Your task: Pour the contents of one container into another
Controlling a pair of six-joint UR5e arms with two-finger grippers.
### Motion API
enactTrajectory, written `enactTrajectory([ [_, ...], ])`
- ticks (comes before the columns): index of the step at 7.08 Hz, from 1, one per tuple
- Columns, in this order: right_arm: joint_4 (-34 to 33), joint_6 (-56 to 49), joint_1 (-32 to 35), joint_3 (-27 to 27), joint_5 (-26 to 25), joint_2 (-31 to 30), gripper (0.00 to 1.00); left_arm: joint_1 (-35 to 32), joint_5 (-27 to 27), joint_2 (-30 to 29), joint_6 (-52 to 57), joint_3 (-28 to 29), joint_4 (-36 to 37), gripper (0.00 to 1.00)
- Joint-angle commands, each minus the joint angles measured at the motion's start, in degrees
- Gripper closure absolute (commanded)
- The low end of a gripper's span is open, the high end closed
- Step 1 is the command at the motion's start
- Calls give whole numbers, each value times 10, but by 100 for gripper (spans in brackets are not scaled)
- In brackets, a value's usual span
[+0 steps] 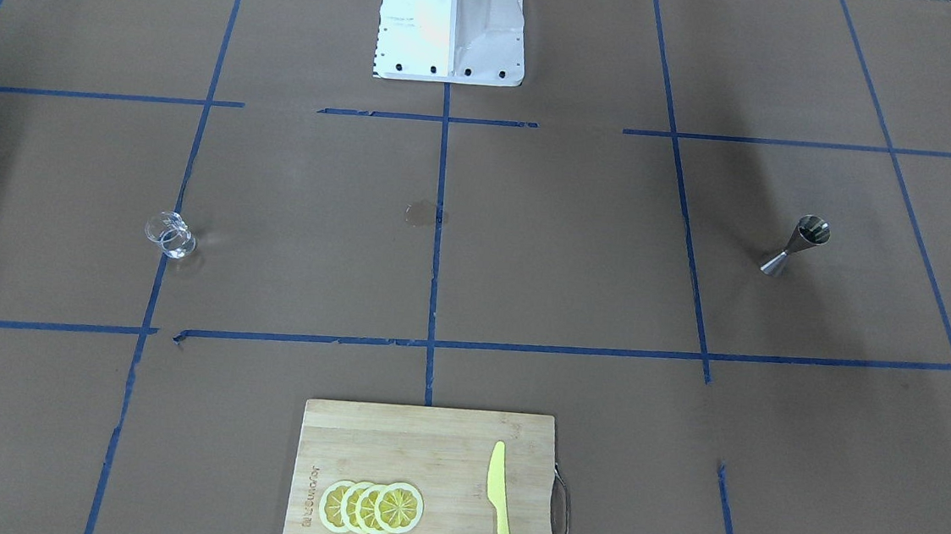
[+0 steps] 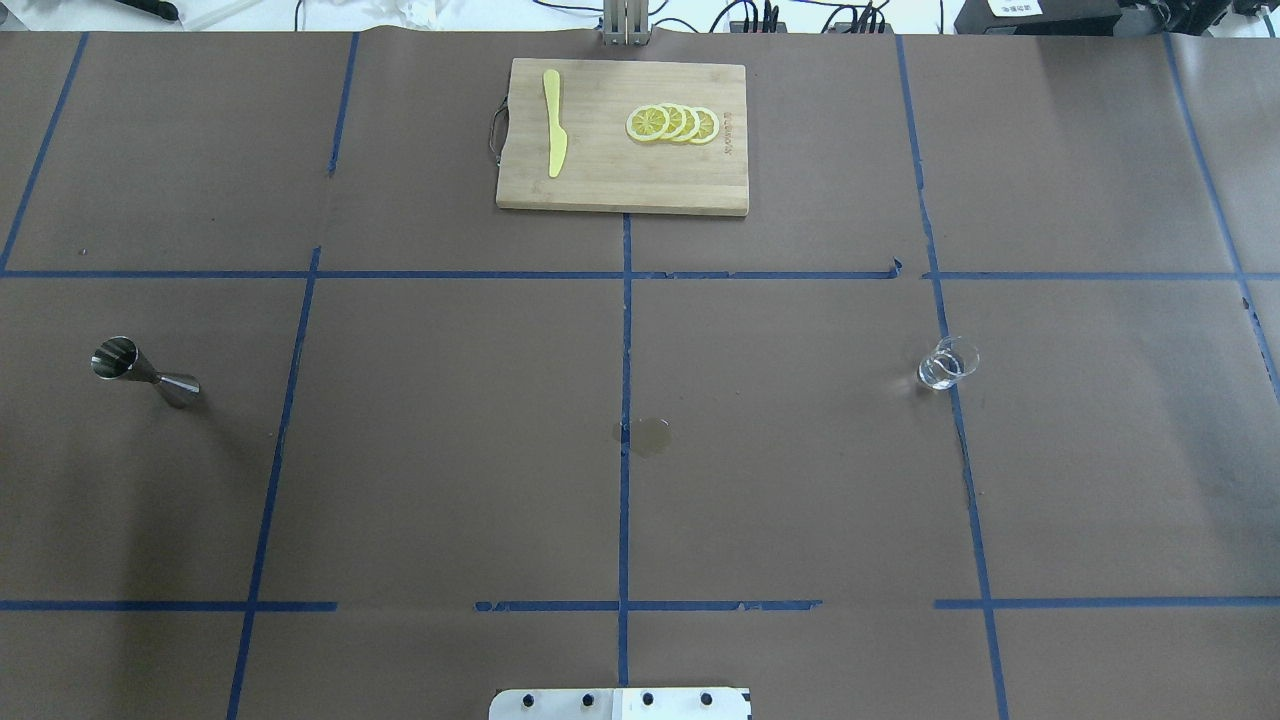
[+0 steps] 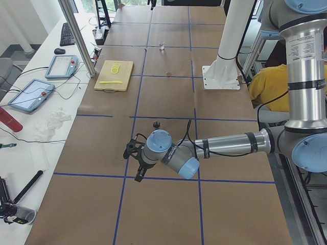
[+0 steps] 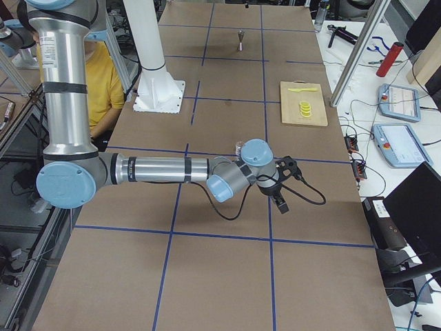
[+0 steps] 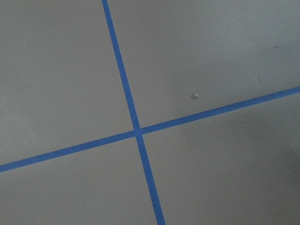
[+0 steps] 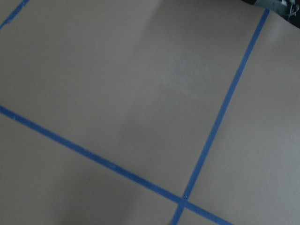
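Note:
The clear glass tumbler (image 2: 946, 364) stands upright on the brown table, on the robot's right side; it also shows in the front view as the tumbler (image 1: 170, 235). The steel hourglass jigger (image 2: 145, 368) stands upright on the robot's left side. Neither gripper shows in the overhead or front views. In the exterior left view the left gripper (image 3: 132, 162) hangs low over the table, nearer that camera than the jigger (image 3: 156, 124). In the exterior right view the right gripper (image 4: 289, 185) sits just past the tumbler (image 4: 238, 147). Both grippers are open. Both wrist views show only table paper and blue tape, save for a dark object in the top right corner of the right one.
A wooden cutting board (image 2: 600, 190) at the far middle edge carries lemon slices (image 2: 672, 123) and a yellow knife (image 2: 554, 136). A small wet stain (image 2: 648, 436) marks the table centre. The white robot base (image 1: 452, 19) stands at the near edge. A person in yellow (image 3: 268, 87) sits behind it.

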Motion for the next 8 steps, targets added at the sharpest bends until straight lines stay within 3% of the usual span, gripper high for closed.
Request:
enactTrajectory([
  [1, -174, -109, 30, 12, 24, 8, 0, -37, -7, -7, 70, -97, 229, 0],
  [2, -263, -111, 37, 20, 24, 48, 0, -58, -8, -7, 75, -132, 326, 0],
  [5, -276, -99, 29, 15, 17, 36, 0, -78, -8, 51, 79, -132, 330, 0],
  [6, -277, -98, 13, -2, -10, 31, 0, -72, -7, 45, 83, -131, 286, 0],
  [7, -283, -95, -2, -4, 8, 30, 0, -71, -9, 59, 82, -121, 187, 0],
  [8, -283, -96, -2, 0, 17, 29, 0, -71, -9, 87, 82, -96, 147, 0],
])
